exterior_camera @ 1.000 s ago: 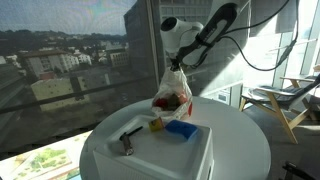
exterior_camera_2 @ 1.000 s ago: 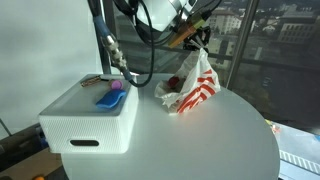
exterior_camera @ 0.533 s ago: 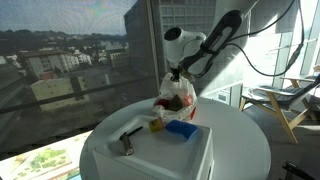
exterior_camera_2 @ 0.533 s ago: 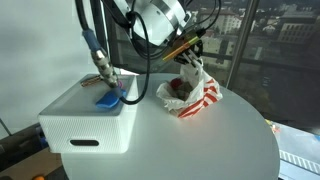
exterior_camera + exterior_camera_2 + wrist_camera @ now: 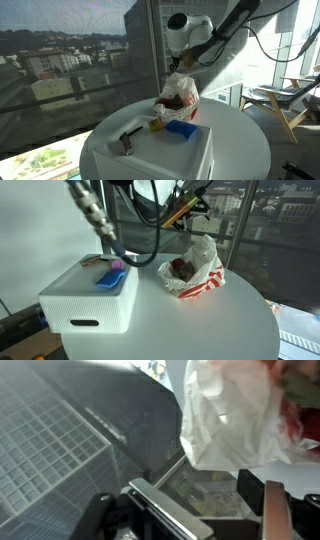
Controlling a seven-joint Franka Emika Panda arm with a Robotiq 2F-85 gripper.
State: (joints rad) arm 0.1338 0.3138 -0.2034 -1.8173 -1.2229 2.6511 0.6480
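Note:
A white plastic bag with red stripes sits on the round white table, its mouth open and dark red things inside. My gripper hangs just above the bag's top, apart from it, jaws open and empty. In the wrist view the crumpled white bag lies beyond the gripper, with one finger on each side and only window and table between them.
A white box stands on the table beside the bag, carrying a blue block, a yellow piece and a black tool. Window glass runs close behind the table. A chair stands behind.
The gripper was shut on the bag's top, holding it up. It has opened, let go and risen a little; the bag has slumped lower and wider.

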